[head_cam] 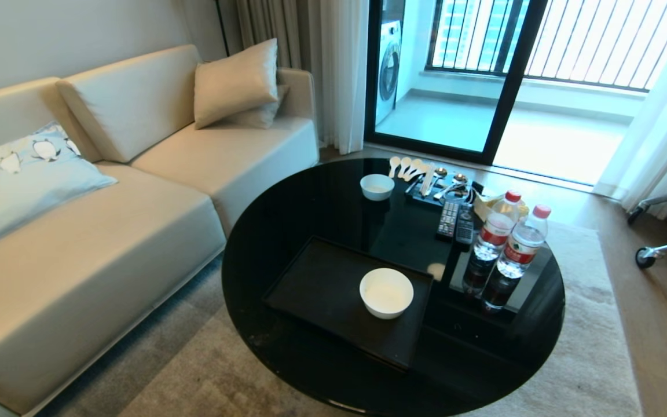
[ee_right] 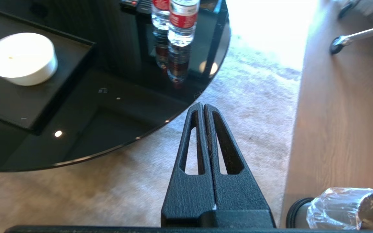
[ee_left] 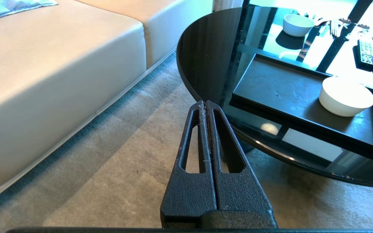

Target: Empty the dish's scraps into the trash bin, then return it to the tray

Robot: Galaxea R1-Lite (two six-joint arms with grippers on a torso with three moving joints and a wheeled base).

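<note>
I judge the task done: the white bowl (head_cam: 386,292) sits emptied on the black tray (head_cam: 322,289), lower centre, and my left gripper (ee_left: 206,103) and right gripper (ee_right: 203,105) are both closed on nothing.

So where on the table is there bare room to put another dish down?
Bare: the tray left of the white bowl, and the tabletop on its sofa side, between tray and far bowl. Crowded: the far right, with spoons, remotes and two water bottles. Both grippers are off the table.
</note>
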